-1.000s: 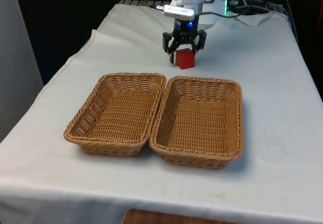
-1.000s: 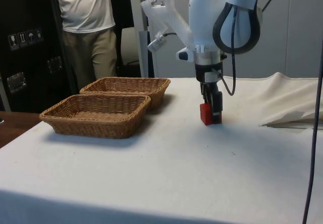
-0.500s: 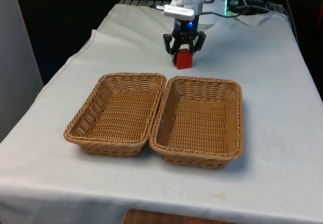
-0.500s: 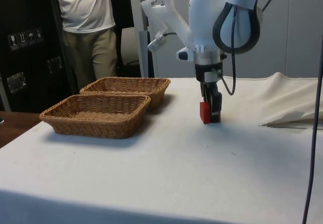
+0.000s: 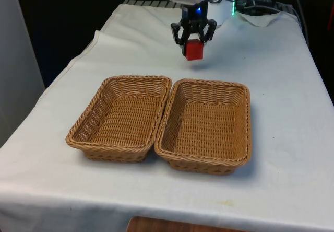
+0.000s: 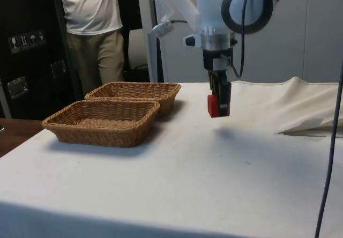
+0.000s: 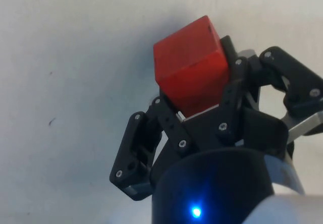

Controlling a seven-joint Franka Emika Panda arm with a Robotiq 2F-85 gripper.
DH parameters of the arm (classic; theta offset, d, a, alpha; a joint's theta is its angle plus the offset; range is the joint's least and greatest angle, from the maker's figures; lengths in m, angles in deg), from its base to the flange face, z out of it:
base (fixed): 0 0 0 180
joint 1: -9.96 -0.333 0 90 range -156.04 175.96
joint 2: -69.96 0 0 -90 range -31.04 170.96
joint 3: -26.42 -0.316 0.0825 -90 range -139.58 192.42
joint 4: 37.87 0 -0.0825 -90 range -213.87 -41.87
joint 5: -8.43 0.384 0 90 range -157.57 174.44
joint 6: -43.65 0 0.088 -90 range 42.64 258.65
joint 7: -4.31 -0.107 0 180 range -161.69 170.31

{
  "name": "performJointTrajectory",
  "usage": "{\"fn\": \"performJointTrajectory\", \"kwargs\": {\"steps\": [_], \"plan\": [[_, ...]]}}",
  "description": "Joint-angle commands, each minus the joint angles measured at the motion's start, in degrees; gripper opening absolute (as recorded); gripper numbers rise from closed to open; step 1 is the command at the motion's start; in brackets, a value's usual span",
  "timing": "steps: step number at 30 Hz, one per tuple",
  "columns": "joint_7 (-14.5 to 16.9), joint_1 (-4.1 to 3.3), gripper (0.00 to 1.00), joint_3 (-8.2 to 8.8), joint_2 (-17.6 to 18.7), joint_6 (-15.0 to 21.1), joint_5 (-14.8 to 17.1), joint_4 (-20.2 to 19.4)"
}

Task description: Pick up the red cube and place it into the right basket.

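We see the red cube [image 5: 193, 49] clamped between the black fingers of the gripper [image 5: 192, 45], hanging clear of the white cloth [image 5: 271, 85], with open air under it and its shadow on the cloth below. In the side view the red cube [image 6: 218, 106] sits at the very tip of the gripper [image 6: 220, 103], its lower edge about level with the basket rims. In the wrist view the red cube [image 7: 191, 76] sticks out beyond the fingers [image 7: 166, 120], which press on two opposite faces.

The cube lies beyond the far rim of the right basket [image 5: 209, 125], with a bare strip of cloth between them. The left basket [image 5: 122, 117] touches it along their long sides. Bare cloth runs around both baskets out to the table edges.

A person [image 6: 88, 29] stands behind the baskets in the side view
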Motion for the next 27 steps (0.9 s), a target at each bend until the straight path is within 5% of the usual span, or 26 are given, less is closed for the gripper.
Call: {"fn": "performJointTrajectory", "kwargs": {"steps": [1, 2, 3, 10, 11, 18, 19, 20, 27], "plan": [[-1.3, 0.17, 0.02, 0.34, -0.1, -0.6, -1.8, 0.5], [0.0, 0.00, 0.02, 0.00, 0.0, 0.0, 0.0, 0.0], [-1.3, 0.23, 0.02, 0.34, -0.7, -1.3, -1.8, 0.5], [-1.4, 0.52, 0.02, 0.23, -5.9, -6.4, -1.9, 0.9], [0.0, 0.06, 0.02, 0.34, -5.9, -5.6, -0.2, 0.3], [-1.0, 0.69, 0.02, 0.40, -10.0, -11.8, -1.5, 2.3], [-0.1, 0.17, 0.02, 0.52, -10.1, -11.2, -0.2, 1.9], [-1.0, 0.74, 0.02, 0.46, -10.5, -12.4, -1.5, 2.5], [-0.6, 1.03, 0.02, 1.09, -13.6, -18.0, -1.4, 4.9]]}}
